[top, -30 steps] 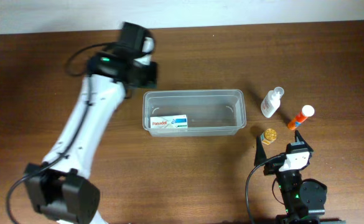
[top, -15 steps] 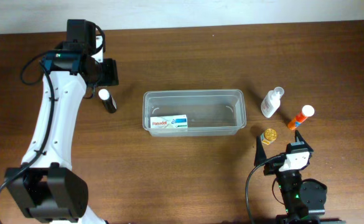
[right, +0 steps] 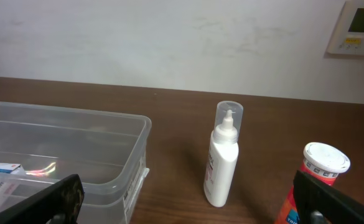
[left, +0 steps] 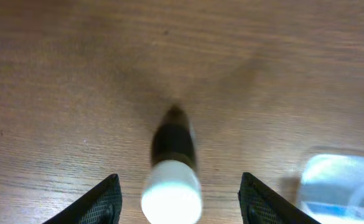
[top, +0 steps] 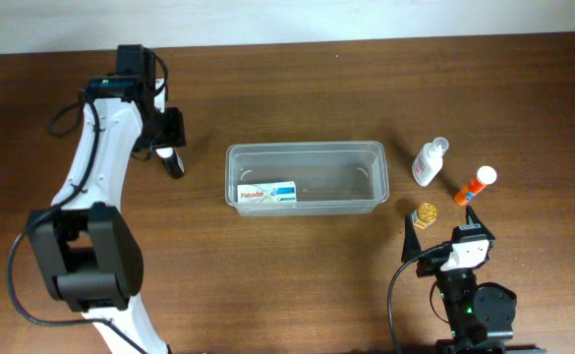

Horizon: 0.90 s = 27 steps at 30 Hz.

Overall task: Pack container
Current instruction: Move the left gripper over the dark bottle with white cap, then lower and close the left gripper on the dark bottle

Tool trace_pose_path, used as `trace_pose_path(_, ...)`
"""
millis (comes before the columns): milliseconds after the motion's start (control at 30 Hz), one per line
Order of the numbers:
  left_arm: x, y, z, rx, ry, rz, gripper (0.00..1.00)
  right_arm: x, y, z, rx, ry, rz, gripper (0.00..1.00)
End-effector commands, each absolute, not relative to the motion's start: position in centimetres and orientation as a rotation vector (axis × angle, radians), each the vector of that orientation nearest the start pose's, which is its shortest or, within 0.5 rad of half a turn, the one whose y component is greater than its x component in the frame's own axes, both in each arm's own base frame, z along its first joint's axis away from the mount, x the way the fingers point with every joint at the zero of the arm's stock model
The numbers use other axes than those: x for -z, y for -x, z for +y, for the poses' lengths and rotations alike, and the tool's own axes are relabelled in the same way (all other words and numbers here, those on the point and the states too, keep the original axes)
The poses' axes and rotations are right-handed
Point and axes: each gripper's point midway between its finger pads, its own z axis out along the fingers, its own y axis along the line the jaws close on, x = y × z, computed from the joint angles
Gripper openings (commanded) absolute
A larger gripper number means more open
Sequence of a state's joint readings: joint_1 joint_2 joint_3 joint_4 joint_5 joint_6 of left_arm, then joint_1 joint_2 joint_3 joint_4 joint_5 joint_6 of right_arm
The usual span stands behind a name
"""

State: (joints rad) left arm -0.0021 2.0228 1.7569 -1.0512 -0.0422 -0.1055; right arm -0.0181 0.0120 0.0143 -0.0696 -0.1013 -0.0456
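The clear container [top: 307, 149] lies mid-table with a white Panadol box [top: 266, 193] in its left end. Left of it stands a small dark bottle with a white cap [top: 172, 160]. My left gripper [top: 172, 144] hovers over this bottle. In the left wrist view the cap [left: 171, 194] sits between the open fingers [left: 101, 202] without touching either. My right gripper [top: 442, 226] is open and holds nothing at the front right. Its wrist view shows the container [right: 129, 134], a white pump bottle [right: 222, 158] and an orange tube [right: 315, 180].
A white pump bottle [top: 428, 162], an orange tube with a white cap [top: 475, 185] and a small gold item [top: 426, 213] stand right of the container. A corner of the container [left: 343, 186] shows at the right of the left wrist view.
My left arm swung left from the container's back-left corner. The small dark bottle came into view on the table, and the gripper has since come back over it. The right arm is still.
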Motion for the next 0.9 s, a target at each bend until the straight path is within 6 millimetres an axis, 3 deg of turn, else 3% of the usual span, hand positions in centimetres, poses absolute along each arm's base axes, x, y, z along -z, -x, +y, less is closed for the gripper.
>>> trace_pose_path(0, -9.3, -44.8, 1.5, -0.052, 0.207, 2.908, 0.65, -15.8, -24.6, 0.9, -0.022, 0.085, 1.636, 0.98)
trace_pose_path(67, -8.9, -45.0, 1.5, -0.048, 0.213, 2.91, 0.74, -15.8, -24.6, 0.9, -0.022, 0.085, 1.636, 0.98)
trace_pose_path(200, -8.1, -45.3, 1.4, -0.04, 0.225, 2.917, 0.76, -15.8, -24.6, 0.9, -0.022, 0.085, 1.636, 0.98)
trace_pose_path(233, -7.8, -45.3, 1.4, -0.037, 0.227, 2.922, 0.8, -15.8, -24.6, 0.9, -0.022, 0.085, 1.636, 0.98)
trace_pose_path(267, -7.4, -45.4, 1.1, -0.019, 0.225, 2.928, 0.94, -15.8, -24.6, 0.9, -0.022, 0.085, 1.636, 0.98)
trace_pose_path(300, -7.0, -45.4, 1.0, -0.006, 0.224, 2.935, 0.99, -15.8, -24.6, 0.9, -0.022, 0.085, 1.636, 0.98)
trace_pose_path(567, -4.3, -44.9, 0.7, 0.018, 0.226, 3.001, 0.99, -15.8, -24.6, 0.9, -0.022, 0.085, 1.636, 0.98)
trace_pose_path(667, -4.3, -44.9, 0.6, 0.019, 0.226, 3.003, 0.89, -15.8, -24.6, 0.9, -0.022, 0.085, 1.636, 0.98)
trace_pose_path(700, -4.3, -44.8, 0.6, 0.019, 0.226, 3.005, 0.79, -15.8, -24.6, 0.9, -0.022, 0.085, 1.636, 0.98)
trace_pose_path(800, -4.3, -44.7, 0.6, 0.018, 0.227, 3.01, 0.61, -15.8, -24.6, 0.9, -0.022, 0.085, 1.636, 0.98)
trace_pose_path(867, -4.4, -44.8, 0.7, 0.018, 0.227, 3.009, 0.59, -15.8, -24.6, 0.9, -0.022, 0.085, 1.636, 0.98)
